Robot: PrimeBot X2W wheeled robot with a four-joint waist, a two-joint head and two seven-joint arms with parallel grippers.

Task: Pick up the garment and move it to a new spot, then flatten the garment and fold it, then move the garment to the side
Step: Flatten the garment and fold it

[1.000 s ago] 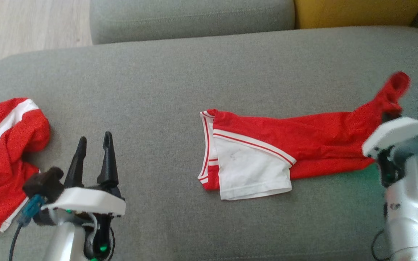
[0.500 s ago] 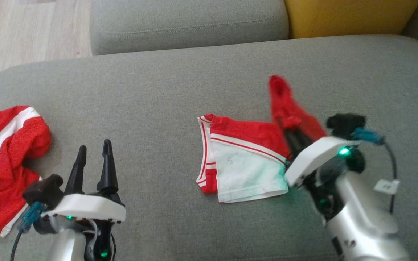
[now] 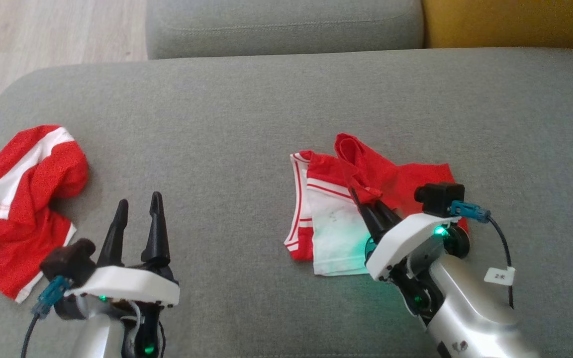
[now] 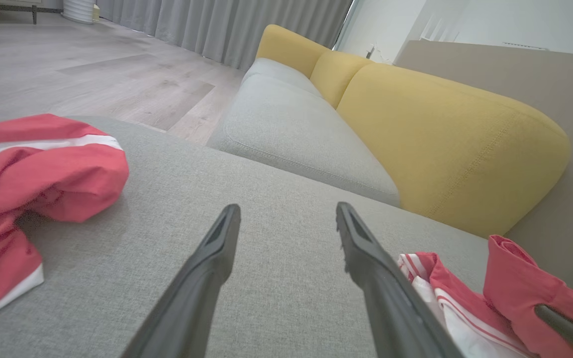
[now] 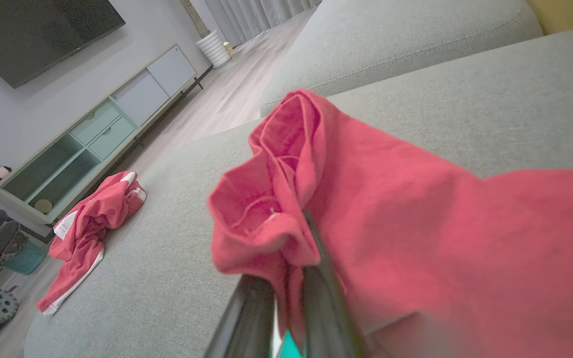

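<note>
Two red-and-white garments lie on the grey cushion (image 3: 266,109) in front of you. The one you are working on, the garment (image 3: 336,219), sits right of centre in the head view. Its long axis runs left to right across the frame, with the white panel and striped edges at the left end and plain red cloth at the right end. A red flap is doubled back over it, rising toward the upper left of the frame.

Your right end effector (image 3: 366,206) comes in from the lower right and is closed on that flap. Its green light tints the white panel beneath it. Your left end effector (image 3: 140,199) is at the lower left, fingers spread wide and holding nothing, above bare cushion and well apart from the garment.

The second garment (image 3: 23,199) is crumpled at the far left edge, just beside the left arm. Nothing lies between the two garments except your left end effector. A second grey cushion (image 3: 281,25) and a yellow cushion (image 3: 510,22) run along the top, with wooden floor (image 3: 52,30) at the upper left.

The right wrist view shows you the pinch up close: bunched red cloth hangs over and between the fingers. It also takes in a low cabinet (image 5: 92,129) and a dark screen (image 5: 38,30) at its upper left. The left wrist view shows curtains (image 4: 227,25) at its top, and the raised flap at its lower right.
</note>
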